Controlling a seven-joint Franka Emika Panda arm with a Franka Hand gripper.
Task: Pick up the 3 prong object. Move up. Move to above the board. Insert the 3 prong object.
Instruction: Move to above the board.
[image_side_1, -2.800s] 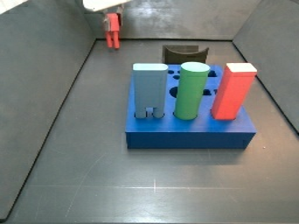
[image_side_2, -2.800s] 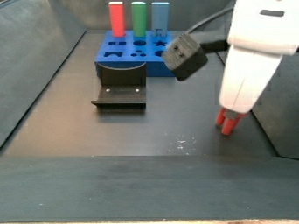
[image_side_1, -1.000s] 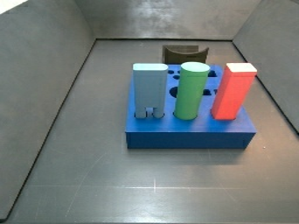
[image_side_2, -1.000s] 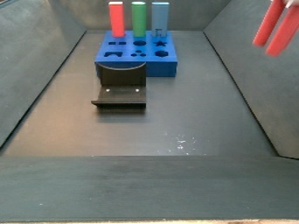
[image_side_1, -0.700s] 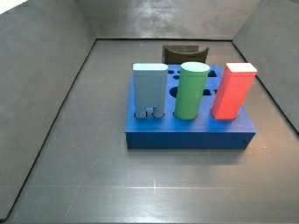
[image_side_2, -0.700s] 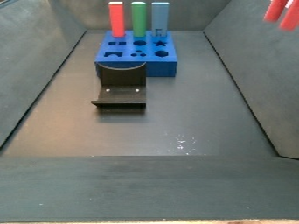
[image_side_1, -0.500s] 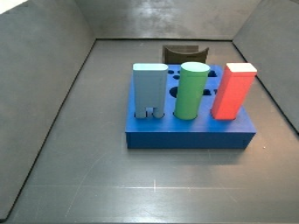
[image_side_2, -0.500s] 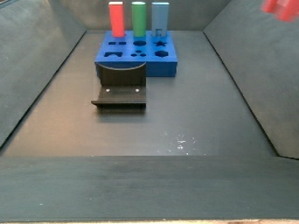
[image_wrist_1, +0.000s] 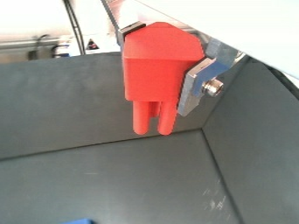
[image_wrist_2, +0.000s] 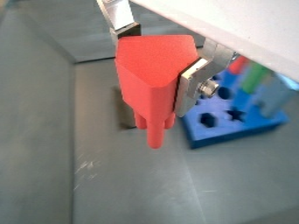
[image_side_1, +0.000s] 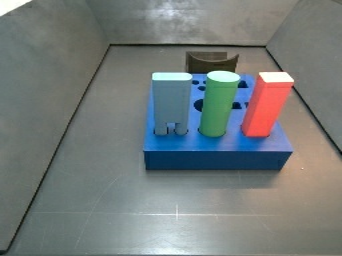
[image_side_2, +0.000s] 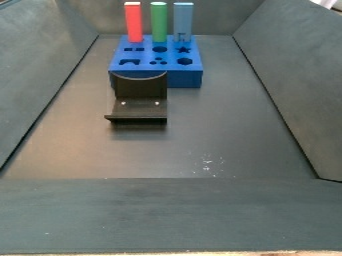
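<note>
My gripper (image_wrist_1: 158, 66) is shut on the red 3 prong object (image_wrist_1: 156, 70), a red block with prongs hanging below it; it shows in both wrist views (image_wrist_2: 152, 83). The silver fingers (image_wrist_1: 198, 83) clamp its sides. I hold it high above the floor. The gripper and the piece are out of frame in both side views. The blue board (image_side_1: 218, 130) carries a light blue block, a green cylinder and a red block standing upright. It also shows in a side view (image_side_2: 158, 60) and in a wrist view (image_wrist_2: 233, 109), off to the side below the piece.
The dark fixture (image_side_2: 136, 108) stands on the floor in front of the board, also in a side view (image_side_1: 207, 62) and partly behind the piece in a wrist view (image_wrist_2: 126, 114). Grey walls enclose the dark floor.
The gripper with the red piece rose from the floor near a side wall and left both side views upward.
</note>
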